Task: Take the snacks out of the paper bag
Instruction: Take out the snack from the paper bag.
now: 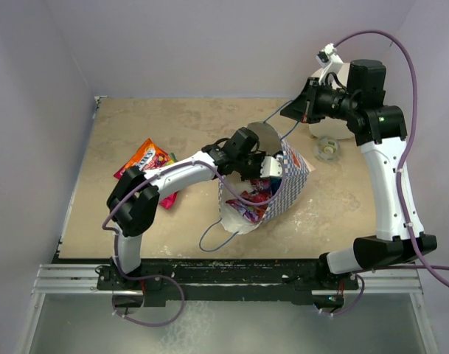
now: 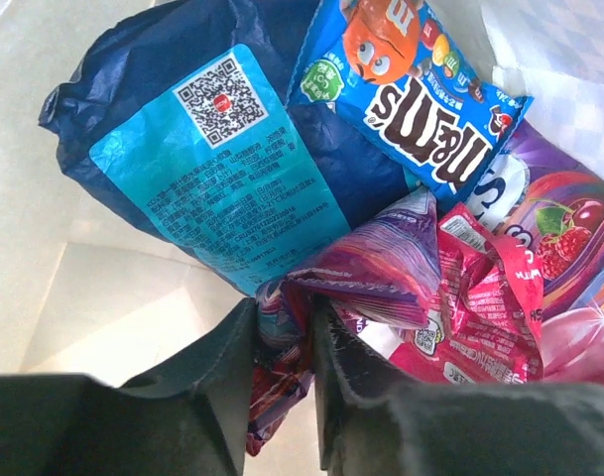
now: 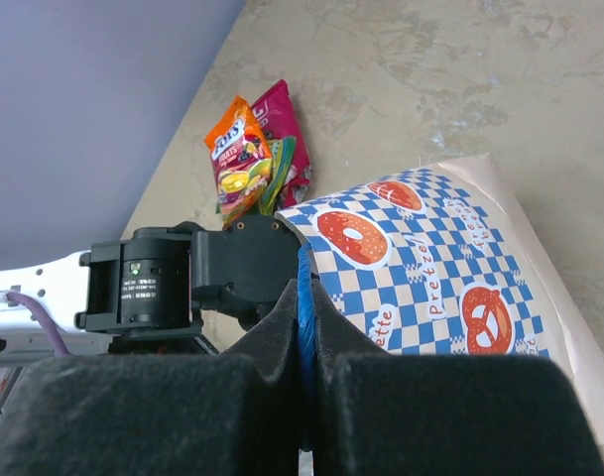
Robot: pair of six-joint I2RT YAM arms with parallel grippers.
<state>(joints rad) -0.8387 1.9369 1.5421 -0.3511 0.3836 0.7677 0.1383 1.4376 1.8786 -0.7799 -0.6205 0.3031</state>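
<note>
The paper bag lies tilted at the table's middle, its blue-and-white checked outside facing the right wrist view. My right gripper is shut on the bag's blue cord handle and holds it up. My left gripper reaches inside the bag and is shut on a red-and-purple snack packet. Around it lie a dark blue packet, a blue M&M's packet, a purple packet and a pink packet. Several snacks lie on the table to the bag's left.
A large white cylinder stands at the back right behind the right arm, with a small clear round object beside it. The bag's other blue handle loops onto the table in front. Grey walls close in the left and back.
</note>
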